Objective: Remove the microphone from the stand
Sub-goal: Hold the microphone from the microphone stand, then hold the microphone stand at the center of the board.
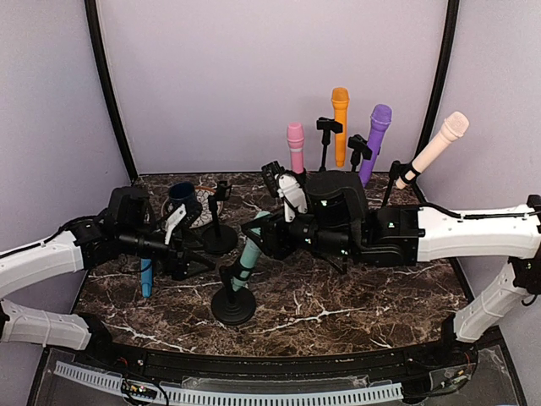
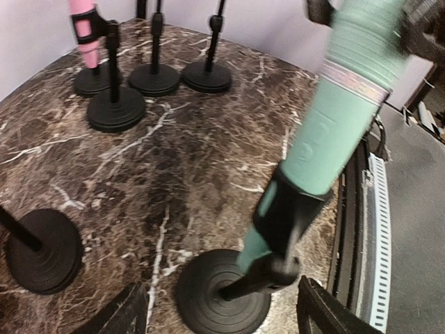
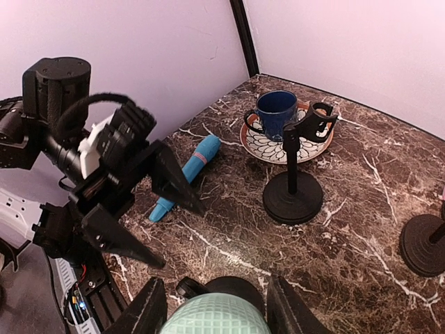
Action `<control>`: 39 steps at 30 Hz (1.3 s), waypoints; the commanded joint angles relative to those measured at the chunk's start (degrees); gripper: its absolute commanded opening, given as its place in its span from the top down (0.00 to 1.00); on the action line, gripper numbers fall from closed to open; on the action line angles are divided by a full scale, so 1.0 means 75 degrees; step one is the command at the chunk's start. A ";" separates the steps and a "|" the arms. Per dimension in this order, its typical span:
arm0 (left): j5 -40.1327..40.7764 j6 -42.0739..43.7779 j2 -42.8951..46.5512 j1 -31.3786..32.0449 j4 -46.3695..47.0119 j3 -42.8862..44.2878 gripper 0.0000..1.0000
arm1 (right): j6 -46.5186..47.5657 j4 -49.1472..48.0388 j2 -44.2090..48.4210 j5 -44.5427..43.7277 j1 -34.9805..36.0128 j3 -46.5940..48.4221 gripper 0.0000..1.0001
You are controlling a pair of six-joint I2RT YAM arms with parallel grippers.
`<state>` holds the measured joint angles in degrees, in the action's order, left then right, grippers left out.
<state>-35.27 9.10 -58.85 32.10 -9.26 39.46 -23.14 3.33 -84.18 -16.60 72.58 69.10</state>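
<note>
Closest to the lens, the mint-green microphone (image 3: pixel 215 316) shows its mesh head at the foot of the right wrist view. It sits between the two fingers of the right claw (image 3: pixel 215 289), which press on it from both sides, clenched. Seen from above, the microphone tilts up toward the right arm. Its lower body is seated in the black clip (image 2: pixel 285 216) of a round-based stand (image 1: pixel 233 306) at the front middle of the dark marble worktop (image 1: pixel 355 296).

The left claw (image 3: pixel 182 236) is released, fingers spread wide, well above the worktop just left of the stand and pointed at its base, grasping nothing.

A blue microphone (image 3: pixel 188 174) lies flat on the worktop beyond the left claw. Farther back, a blue mug (image 3: pixel 277 115) rests on a patterned saucer (image 3: pixel 254 142) beside an empty stand (image 3: pixel 292 188). Pink (image 1: pixel 295 144), orange (image 1: pixel 340 118), purple (image 1: pixel 376 135) and cream (image 1: pixel 435 148) microphones stand clipped in the far right corner.
</note>
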 commanded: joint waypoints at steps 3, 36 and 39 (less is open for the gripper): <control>-0.0166 0.0295 -0.0649 0.0992 0.0059 0.0028 0.24 | 0.0869 -0.1019 0.0222 0.1047 -0.0221 0.0062 0.63; 0.0572 0.0161 -0.0942 0.1542 0.0541 0.0128 0.69 | 0.0620 -0.1394 0.0220 0.0910 -0.0317 -0.0243 0.59; 0.0536 0.0183 -0.0942 0.1596 0.0502 0.0144 0.77 | 0.0567 -0.1415 0.0238 0.0845 -0.0329 -0.0277 0.59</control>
<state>-30.26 10.85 -67.05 43.46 -7.22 39.55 -18.52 -1.80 -84.14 -9.87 70.37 67.35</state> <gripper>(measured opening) 0.277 0.463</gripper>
